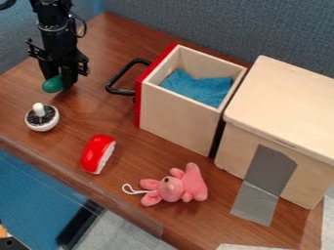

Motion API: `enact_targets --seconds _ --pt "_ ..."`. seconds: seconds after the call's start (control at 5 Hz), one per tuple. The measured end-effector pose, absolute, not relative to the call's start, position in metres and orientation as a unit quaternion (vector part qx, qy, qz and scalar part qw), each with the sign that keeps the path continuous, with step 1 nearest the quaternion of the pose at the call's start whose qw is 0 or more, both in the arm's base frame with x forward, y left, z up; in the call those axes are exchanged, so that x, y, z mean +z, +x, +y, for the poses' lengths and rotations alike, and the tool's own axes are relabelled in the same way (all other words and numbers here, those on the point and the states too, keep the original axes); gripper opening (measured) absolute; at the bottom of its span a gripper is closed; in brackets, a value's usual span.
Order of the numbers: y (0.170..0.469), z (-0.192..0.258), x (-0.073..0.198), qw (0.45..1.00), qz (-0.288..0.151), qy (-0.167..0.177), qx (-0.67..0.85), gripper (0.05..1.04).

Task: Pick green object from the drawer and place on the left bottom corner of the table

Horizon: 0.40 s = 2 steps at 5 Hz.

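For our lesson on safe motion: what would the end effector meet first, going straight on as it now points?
Pointing down, the end effector would likely press the green object it holds onto the tabletop first; the white round toy seems outside that line, though depth is unclear.

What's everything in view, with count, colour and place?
green object: 1, green, in gripper
round toy: 1, black and white, left
red toy: 1, red and white, lower left
plush: 1, pink, lower middle
drawer: 1, wooden, red front, centre
handle: 1, black, drawer front
cloth: 1, blue, in drawer
box: 1, wooden, right
tape: 1 patch, grey, box to table
table: 1, brown, underneath
gripper: 1, black, upper left
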State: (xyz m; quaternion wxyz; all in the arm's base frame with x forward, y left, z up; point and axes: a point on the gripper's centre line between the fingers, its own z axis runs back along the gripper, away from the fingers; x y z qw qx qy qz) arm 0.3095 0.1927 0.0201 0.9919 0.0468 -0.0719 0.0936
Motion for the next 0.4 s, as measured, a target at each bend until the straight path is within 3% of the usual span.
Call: enact_targets --seconds 0.2,0.4 --pt "0.309 0.191 0.027 0.994 -0.063 0.039 0.081 0.847" --pt "0.31 0.192 0.054 0.994 -0.084 0.03 0.069 1.014"
